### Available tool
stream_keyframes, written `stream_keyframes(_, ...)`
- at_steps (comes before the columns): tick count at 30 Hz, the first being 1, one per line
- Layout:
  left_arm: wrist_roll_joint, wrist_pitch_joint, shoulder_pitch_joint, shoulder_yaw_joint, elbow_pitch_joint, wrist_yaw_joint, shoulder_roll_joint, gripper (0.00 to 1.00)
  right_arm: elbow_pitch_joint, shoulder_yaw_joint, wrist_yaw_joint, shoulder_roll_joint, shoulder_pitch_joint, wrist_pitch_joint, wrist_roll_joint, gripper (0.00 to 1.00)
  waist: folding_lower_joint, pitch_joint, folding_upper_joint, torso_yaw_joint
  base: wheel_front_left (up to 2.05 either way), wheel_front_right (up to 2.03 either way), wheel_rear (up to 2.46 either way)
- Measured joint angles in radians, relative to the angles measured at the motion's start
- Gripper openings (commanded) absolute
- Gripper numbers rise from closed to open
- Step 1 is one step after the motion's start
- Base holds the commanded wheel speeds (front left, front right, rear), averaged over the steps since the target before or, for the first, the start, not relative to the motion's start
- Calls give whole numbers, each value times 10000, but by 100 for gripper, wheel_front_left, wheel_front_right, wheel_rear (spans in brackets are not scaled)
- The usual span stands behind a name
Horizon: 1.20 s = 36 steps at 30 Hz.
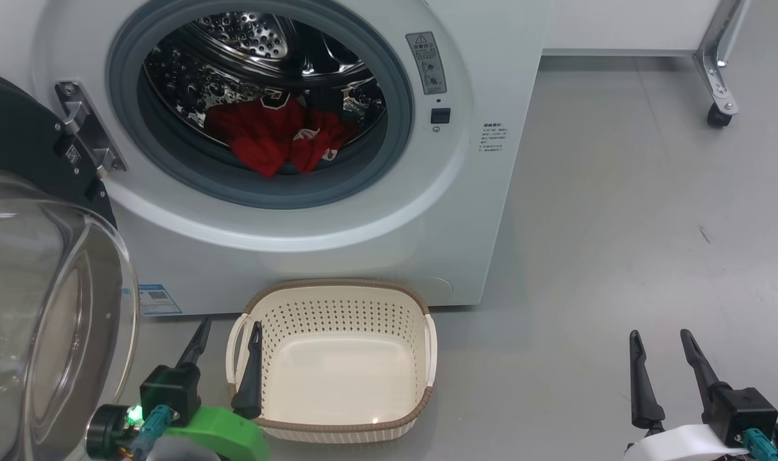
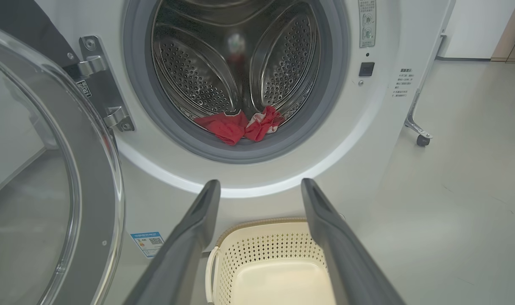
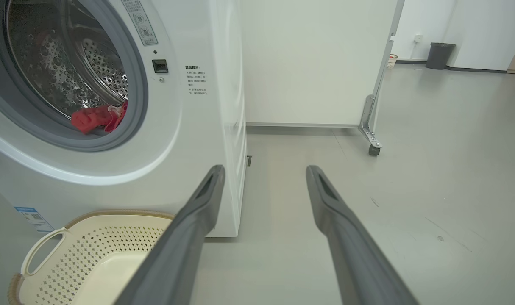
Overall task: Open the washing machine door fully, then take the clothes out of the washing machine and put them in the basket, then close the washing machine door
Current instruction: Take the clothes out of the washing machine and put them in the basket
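Observation:
The white washing machine (image 1: 376, 230) (image 2: 367, 140) (image 3: 206, 127) stands with its round door (image 1: 36, 307) (image 2: 41, 190) swung open to the left, the glass bowl facing me. Red clothes (image 1: 276, 134) (image 2: 240, 125) (image 3: 98, 119) lie at the front of the steel drum. The cream basket (image 1: 337, 362) (image 2: 270, 262) (image 3: 87, 258) sits empty on the floor below the opening. My left gripper (image 1: 228, 326) (image 2: 259, 186) is open at the basket's left handle. My right gripper (image 1: 659, 336) (image 3: 265, 171) is open above bare floor to the right.
A white panel on a wheeled metal foot (image 1: 718, 83) (image 3: 369, 135) stands right of the machine. A dark bin (image 3: 439, 55) sits far back. Grey floor (image 1: 619, 256) spreads to the right.

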Motion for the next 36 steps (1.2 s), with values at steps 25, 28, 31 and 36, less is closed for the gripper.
stream_keyframes(25,0,13,8,13,84,90,0,100,44,2,8,17,0,0,0,100,0,-173,0,31,39,-39,0)
stream_keyframes(28,0,15,12,23,104,94,2,100,42,8,8,17,0,0,0,100,0,-151,0,24,0,0,0)
stream_keyframes(31,0,17,12,40,105,96,2,100,27,12,8,17,0,0,0,100,0,-56,0,12,0,0,0)
stream_keyframes(36,-73,105,-18,38,151,96,-6,100,-90,21,12,19,-3,0,0,100,0,144,0,12,0,0,0)
